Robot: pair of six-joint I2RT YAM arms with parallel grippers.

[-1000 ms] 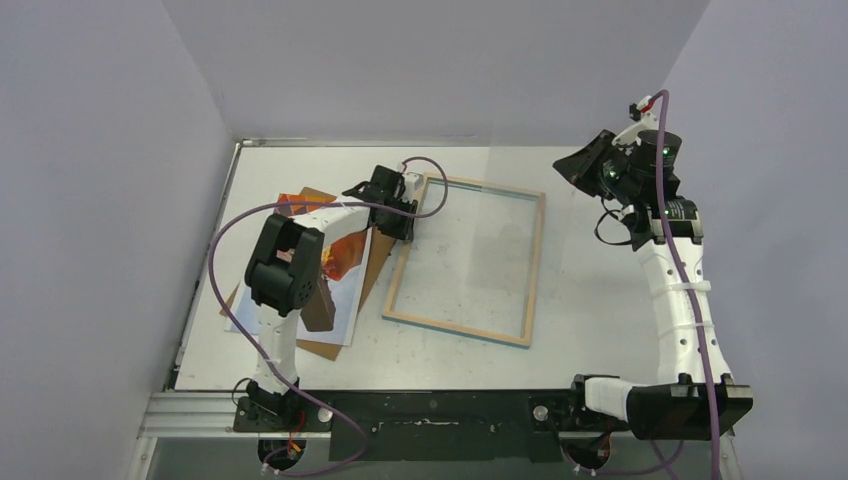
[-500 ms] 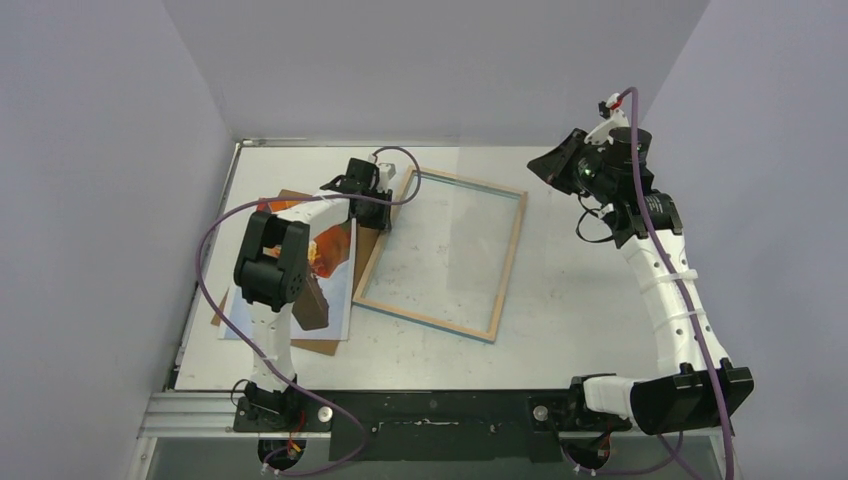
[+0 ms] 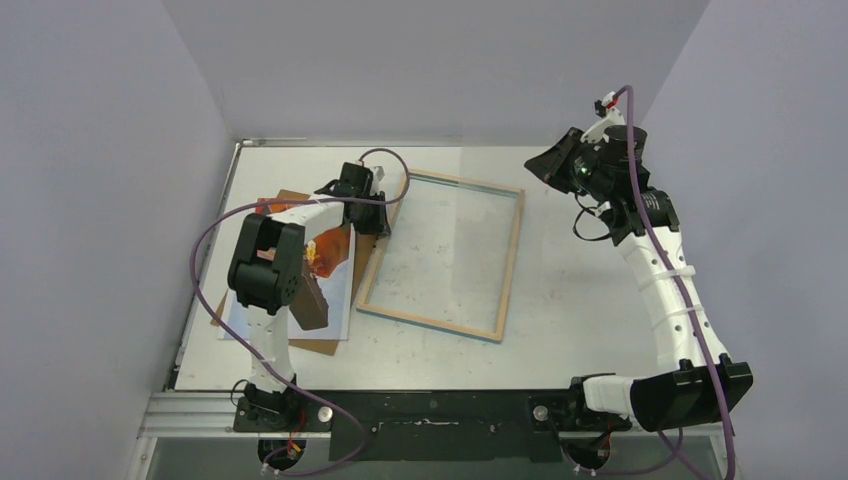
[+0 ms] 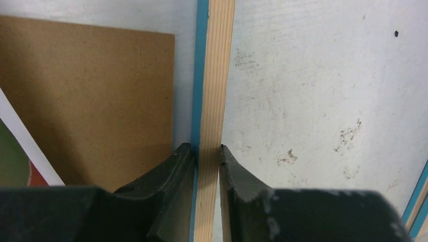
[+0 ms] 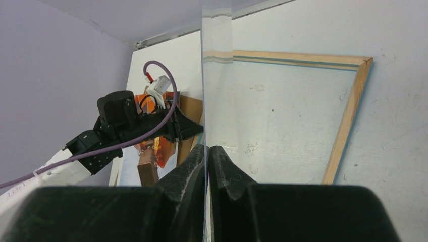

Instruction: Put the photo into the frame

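A: Left gripper (image 4: 207,151) state?
B: Clamped on the frame (image 3: 510,262). One finger on each side of its left rail, near the middle. The wood face is up, with a blue edge on the outer side.
A: Axis?
B: That rail runs straight ahead of the fingers. The frame's long side follows it, and the opening sits to the hand's right.
A: Photo (image 3: 338,282)?
B: To that hand's left, just across the rail. It lies flat on the brown board (image 4: 91,101), on the table (image 3: 590,330). The left arm is much nearer to it.
A: Right gripper (image 5: 207,148)?
B: Up high beyond the frame's far right corner, well apart from the photo. The fingers are pinched together, apparently on a thin clear sheet (image 5: 217,101) held edge-on. It's hard to make out, only a refracting strip in its wrist view.
A: Blind spots?
B: The left arm covers most of the photo from above. Its wrist view gets only a sliver of print at lower left. I can't tell whether the rail touches the board or is lifted off the table.
A: Call?
B: My guess is the photo has to cross that rail into the opening.
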